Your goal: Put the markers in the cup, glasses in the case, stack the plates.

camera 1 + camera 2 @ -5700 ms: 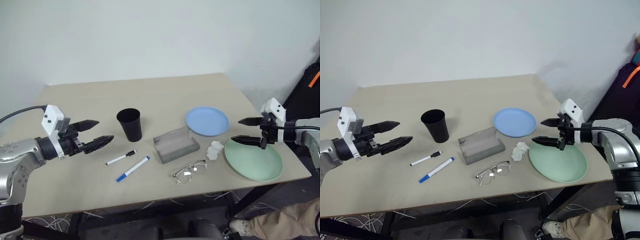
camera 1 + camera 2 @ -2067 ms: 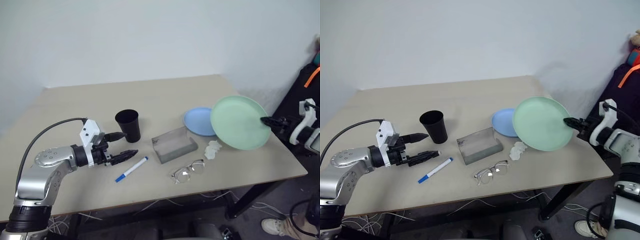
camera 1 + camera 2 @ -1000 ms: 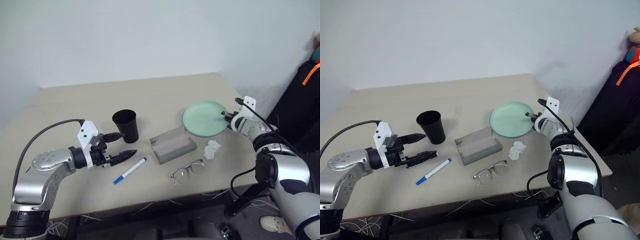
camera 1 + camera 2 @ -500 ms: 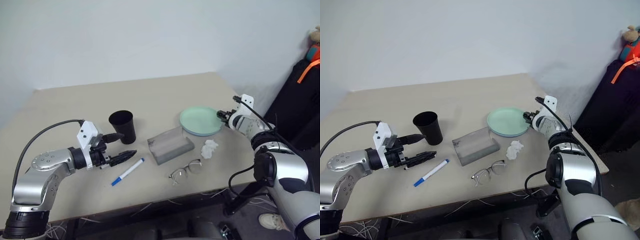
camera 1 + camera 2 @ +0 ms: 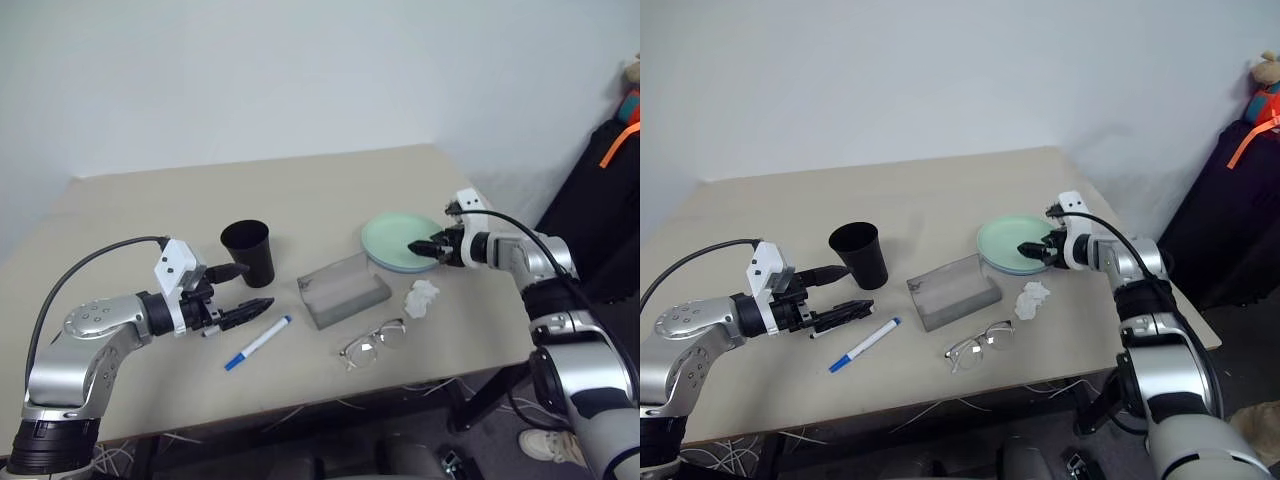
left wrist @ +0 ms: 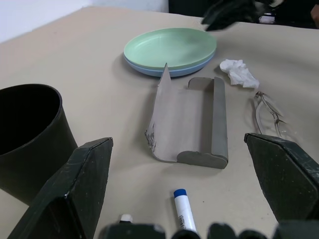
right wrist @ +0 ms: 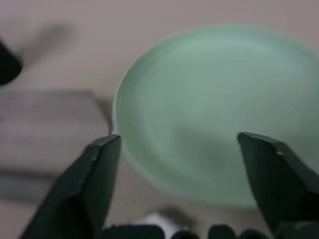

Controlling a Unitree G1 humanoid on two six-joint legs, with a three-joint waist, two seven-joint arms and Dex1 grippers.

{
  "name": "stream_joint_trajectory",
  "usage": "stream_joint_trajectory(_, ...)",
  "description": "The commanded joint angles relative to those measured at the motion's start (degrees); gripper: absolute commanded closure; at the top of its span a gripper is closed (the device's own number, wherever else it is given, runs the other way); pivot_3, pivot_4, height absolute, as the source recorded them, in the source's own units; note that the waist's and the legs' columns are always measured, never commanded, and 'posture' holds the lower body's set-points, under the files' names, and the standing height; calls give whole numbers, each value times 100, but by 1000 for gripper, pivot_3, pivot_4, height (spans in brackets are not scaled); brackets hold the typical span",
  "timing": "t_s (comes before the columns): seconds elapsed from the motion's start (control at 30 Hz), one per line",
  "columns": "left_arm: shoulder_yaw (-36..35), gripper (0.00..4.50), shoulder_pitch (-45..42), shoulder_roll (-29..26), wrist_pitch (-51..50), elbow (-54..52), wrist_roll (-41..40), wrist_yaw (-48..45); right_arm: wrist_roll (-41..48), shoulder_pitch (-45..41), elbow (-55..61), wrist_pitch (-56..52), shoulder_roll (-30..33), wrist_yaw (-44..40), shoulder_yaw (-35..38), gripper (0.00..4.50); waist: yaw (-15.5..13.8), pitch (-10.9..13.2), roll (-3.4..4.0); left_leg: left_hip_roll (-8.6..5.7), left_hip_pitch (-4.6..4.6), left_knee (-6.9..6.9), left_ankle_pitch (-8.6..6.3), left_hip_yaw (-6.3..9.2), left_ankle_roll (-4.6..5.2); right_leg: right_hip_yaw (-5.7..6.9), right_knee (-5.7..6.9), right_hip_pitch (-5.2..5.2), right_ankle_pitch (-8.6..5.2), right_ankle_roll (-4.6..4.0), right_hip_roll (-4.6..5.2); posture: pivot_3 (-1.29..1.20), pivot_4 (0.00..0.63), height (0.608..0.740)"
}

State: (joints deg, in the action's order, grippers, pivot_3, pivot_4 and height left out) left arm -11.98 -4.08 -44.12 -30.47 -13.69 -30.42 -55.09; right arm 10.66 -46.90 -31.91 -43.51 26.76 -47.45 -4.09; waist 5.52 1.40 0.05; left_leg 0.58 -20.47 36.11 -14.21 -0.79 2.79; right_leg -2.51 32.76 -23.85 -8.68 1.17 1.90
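Right tool (image 5: 428, 248) apparently spread above stacked plates (image 5: 395, 243).

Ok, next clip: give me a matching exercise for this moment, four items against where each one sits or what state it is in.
Things:
1. green plate
2. glasses
3. blue-capped marker
4. case

Places or states:
A. lying open between the cup and the plates
B. stacked on top of the blue plate
C. on the table near its front edge, in front of the case
D. flat on the table just ahead of the open left gripper

Pairs: 1-B, 2-C, 3-D, 4-A
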Motion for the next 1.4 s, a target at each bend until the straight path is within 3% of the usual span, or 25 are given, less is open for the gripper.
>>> stream_joint_trajectory(0.03,-67,0,-88,-18,63,-124,-61,8,65,116,993,-174,282,-389,-222,43,4,0,0,1,2,0,0,-1,0,0,4,0,0,0,-1,0,0,732)
stream_joint_trajectory(0.43,-51,0,-60,29,49,-159,-74,49,8,968,2170,-386,722,-901,-862,43,-13,-1,-3,4,1,6,-1,-3,-1,7,5,-2,-1,-1,-1,0,0,732)
stream_joint_trajectory(1.4,-103,0,-50,15,-27,-234,-109,77,-653,1055,817,863,474,-785,-1288,43,-11,-1,-7,3,2,9,0,-5,-1,6,4,-1,-1,-1,-1,0,0,732)
